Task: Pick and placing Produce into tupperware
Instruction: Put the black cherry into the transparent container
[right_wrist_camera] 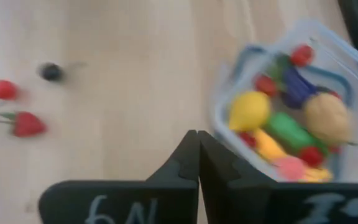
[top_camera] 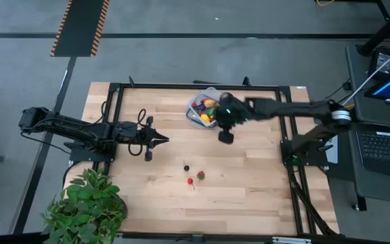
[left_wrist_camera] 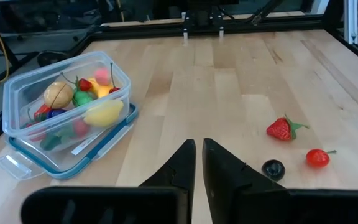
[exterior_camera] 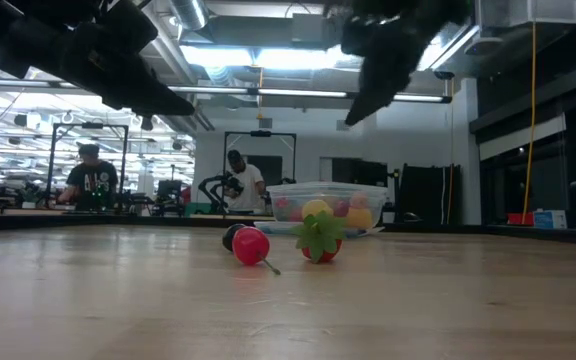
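The clear tupperware (top_camera: pixel 202 110) stands near the table's far edge, open, with several pieces of produce inside: a yellow lemon (right_wrist_camera: pixel 248 110), green, purple and red pieces. Three loose pieces lie on the wood at mid-table: a strawberry (left_wrist_camera: pixel 281 129), a red cherry (left_wrist_camera: pixel 317 157) and a dark berry (left_wrist_camera: pixel 273 168). My right gripper (top_camera: pixel 225 137) hangs shut and empty above the table, just beside the tupperware's near right corner. My left gripper (top_camera: pixel 164 140) is shut and empty above the table's left half, pointing toward the right.
A leafy potted plant (top_camera: pixel 87 207) stands at the near left corner. A black metal frame (top_camera: pixel 195 85) runs round the tabletop. Bare wood lies between the loose pieces and the tupperware. People (exterior_camera: pixel 243 185) stand in the room beyond the far edge.
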`<act>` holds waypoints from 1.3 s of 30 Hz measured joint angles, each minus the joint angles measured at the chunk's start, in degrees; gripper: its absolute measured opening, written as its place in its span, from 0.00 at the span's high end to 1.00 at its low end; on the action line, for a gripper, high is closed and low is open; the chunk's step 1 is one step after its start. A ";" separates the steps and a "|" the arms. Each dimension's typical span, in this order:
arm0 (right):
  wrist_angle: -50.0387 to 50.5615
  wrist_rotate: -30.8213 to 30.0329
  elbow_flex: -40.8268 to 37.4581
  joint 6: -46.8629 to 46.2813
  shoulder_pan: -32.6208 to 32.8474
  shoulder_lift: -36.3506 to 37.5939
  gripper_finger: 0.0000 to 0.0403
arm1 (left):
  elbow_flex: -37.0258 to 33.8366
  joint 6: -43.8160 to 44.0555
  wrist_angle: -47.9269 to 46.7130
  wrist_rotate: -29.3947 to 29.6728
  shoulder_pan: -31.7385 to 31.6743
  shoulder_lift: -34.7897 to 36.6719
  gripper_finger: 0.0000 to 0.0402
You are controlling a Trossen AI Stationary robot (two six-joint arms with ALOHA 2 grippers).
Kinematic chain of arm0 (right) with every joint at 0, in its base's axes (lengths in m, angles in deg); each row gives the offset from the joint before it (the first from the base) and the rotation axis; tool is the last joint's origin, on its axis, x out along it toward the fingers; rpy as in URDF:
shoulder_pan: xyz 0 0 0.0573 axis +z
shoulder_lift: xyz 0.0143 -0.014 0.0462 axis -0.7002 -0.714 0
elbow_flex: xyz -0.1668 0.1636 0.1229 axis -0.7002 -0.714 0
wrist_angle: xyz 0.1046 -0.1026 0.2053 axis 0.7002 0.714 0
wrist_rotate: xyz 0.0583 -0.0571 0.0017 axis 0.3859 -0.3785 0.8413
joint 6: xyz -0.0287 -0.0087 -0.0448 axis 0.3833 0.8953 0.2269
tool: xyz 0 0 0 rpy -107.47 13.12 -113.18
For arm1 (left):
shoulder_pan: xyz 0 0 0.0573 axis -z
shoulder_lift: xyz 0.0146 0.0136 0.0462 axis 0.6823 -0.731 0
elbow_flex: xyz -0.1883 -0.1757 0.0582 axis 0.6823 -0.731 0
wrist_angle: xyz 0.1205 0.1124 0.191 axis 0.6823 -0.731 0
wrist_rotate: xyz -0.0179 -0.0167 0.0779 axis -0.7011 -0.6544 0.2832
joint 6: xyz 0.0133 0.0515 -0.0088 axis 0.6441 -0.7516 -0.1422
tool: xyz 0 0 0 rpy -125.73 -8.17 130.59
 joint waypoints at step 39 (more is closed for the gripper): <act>-52.63 -7.09 -56.60 -6.89 15.63 47.73 0.99 | 5.16 -3.03 -0.77 -0.81 5.76 -10.80 0.99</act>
